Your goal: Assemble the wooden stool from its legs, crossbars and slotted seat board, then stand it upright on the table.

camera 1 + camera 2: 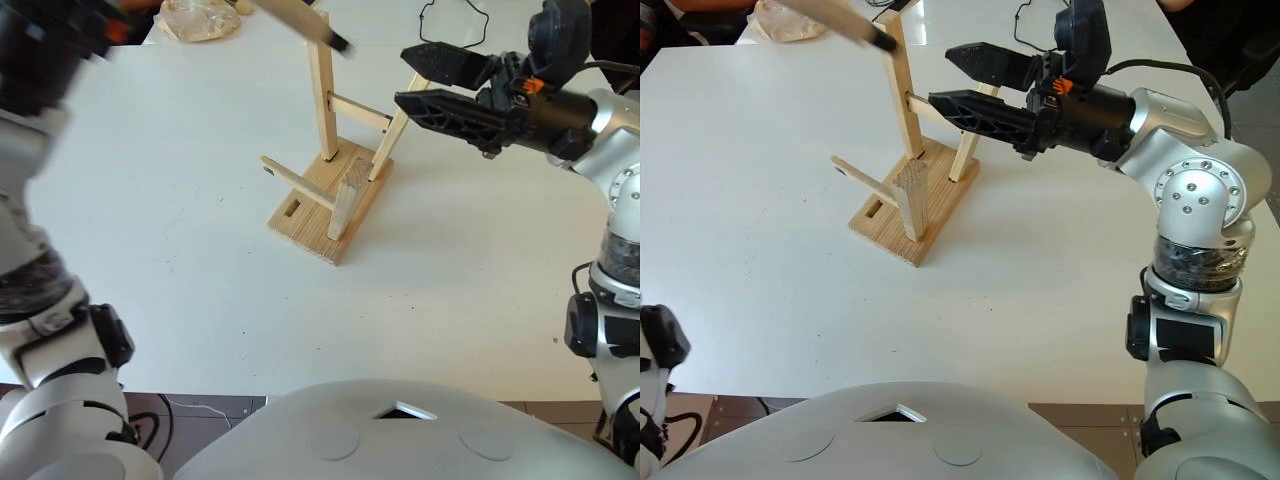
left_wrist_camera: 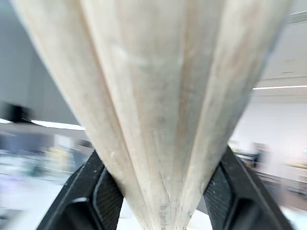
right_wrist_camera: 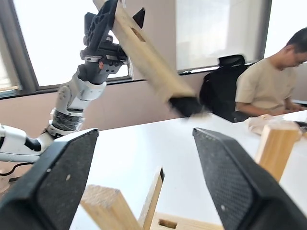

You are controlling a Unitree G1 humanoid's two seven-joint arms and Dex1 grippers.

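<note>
The slotted seat board (image 1: 312, 232) lies flat on the white table. Standing in it are a tall leg (image 1: 322, 92), a slanted leg (image 1: 392, 135) and a third leg (image 1: 343, 210) seen nearly end-on. One crossbar (image 1: 360, 110) joins the two far legs, and another crossbar (image 1: 293, 178) juts out to the left. My right gripper (image 1: 400, 75) hovers open just right of the slanted leg, its pads (image 3: 53, 182) wide apart. My left gripper (image 3: 103, 28) is shut on a loose wooden leg (image 1: 300, 20) with a black tip, held high above the tall leg. Its black fingers (image 2: 91, 196) clamp the wood (image 2: 158, 120).
A crumpled plastic bag (image 1: 200, 18) lies at the table's far edge. A thin black cable (image 1: 450, 20) curls at the far right. Wide bare tabletop (image 1: 150, 200) spreads to the left of the board and in front of it.
</note>
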